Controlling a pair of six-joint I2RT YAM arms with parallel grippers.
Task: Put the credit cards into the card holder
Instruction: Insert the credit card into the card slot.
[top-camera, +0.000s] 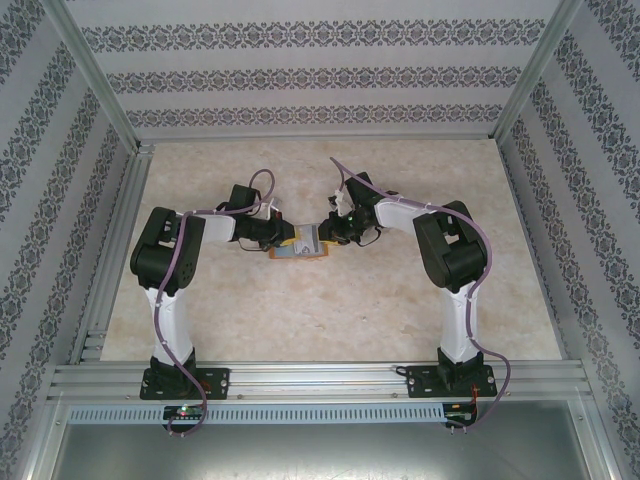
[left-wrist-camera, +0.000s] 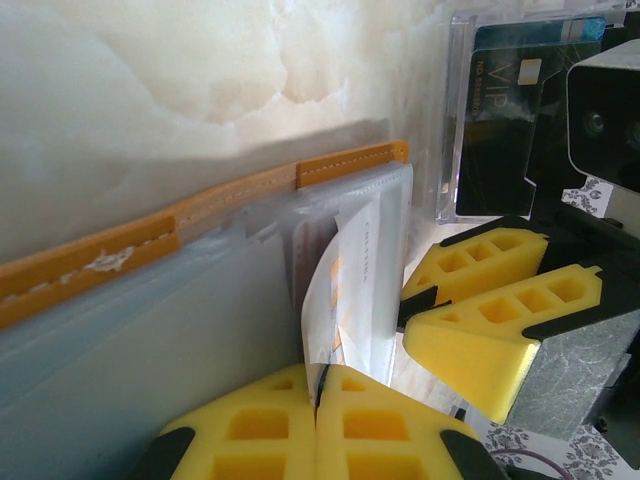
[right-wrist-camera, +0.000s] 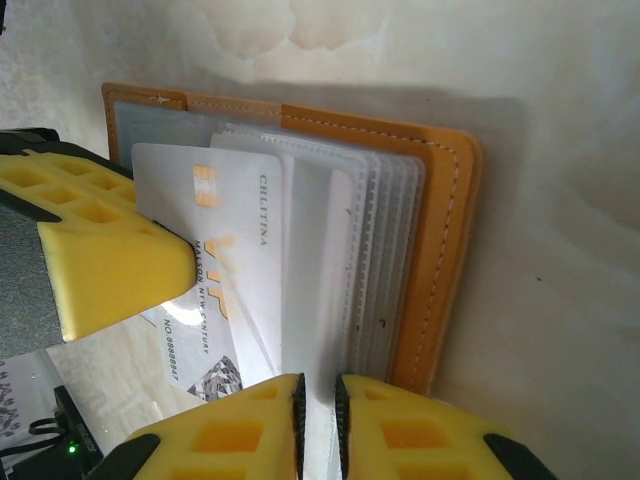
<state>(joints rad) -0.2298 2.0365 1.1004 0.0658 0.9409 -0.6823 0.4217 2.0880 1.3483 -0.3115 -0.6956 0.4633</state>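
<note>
1. Card insertion is the step, by my read: the credit card (right-wrist-camera: 240, 230) sits angled over the sleeve (right-wrist-camera: 315, 260) stack of the open card holder (right-wrist-camera: 450, 250), at the middle of the table (top-camera: 420, 310).
2. Grip: left gripper (left-wrist-camera: 315, 400) clamped tight on the card's edge; right gripper (right-wrist-camera: 318, 400) narrow, part open around the sleeves.
3. Doing it well: square the card's edge to the pocket mouth, hold the sleeve taut, push gently; the card looks bowed.
4. Pose: both forearms low, elbows out, wrists meeting over the holder from left and right.
</note>
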